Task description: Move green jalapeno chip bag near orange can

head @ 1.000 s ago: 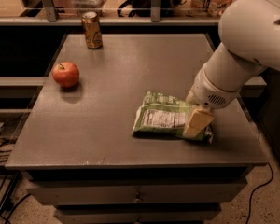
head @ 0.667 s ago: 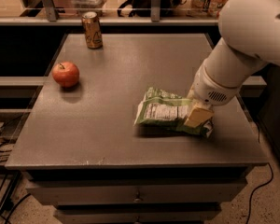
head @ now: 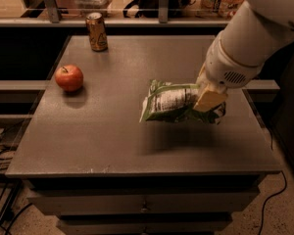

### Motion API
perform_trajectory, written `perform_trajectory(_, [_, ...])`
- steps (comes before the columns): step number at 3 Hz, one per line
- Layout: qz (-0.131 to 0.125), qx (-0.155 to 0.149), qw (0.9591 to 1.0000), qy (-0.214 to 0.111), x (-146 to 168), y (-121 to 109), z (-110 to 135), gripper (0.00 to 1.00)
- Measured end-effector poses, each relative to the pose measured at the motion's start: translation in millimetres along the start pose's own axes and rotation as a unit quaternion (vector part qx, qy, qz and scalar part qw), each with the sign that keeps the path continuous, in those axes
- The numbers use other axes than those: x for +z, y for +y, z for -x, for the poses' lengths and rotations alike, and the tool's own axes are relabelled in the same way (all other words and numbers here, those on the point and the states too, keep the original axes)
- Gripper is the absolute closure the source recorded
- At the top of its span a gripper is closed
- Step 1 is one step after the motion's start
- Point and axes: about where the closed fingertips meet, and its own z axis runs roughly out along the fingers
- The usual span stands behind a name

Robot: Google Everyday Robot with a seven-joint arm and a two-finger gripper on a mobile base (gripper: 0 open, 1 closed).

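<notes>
Hanging crumpled from gripper at right: green jalapeno chip bag

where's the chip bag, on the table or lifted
Lifted: the gripper holds the green jalapeno chip bag, whose shadow falls separately on the table.

Honestly, nothing here is legible. The green jalapeno chip bag, pinched by the gripper near the right edge of the tabletop, has a white panel of dark print facing up, but it's too fine to read. The orange can at the far left corner carries dark lettering, and I can't make that out either.
</notes>
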Motion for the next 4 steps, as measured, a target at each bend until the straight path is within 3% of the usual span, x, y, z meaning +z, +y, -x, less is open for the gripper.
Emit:
perform_trajectory(1, [-0.031, -0.003, 0.9990, -0.031, -31, -24, 20, 1.00])
perform_trajectory(2, [-0.038, -0.004, 0.9987, -0.035, -37, -28, 22, 1.00])
perform_trajectory(3, [-0.039, 0.014, 0.9987, -0.031, -30, -29, 22, 1.00])
perform_trajectory(4, [-0.048, 0.043, 0.9968, -0.047, -11, -49, 37, 1.00])
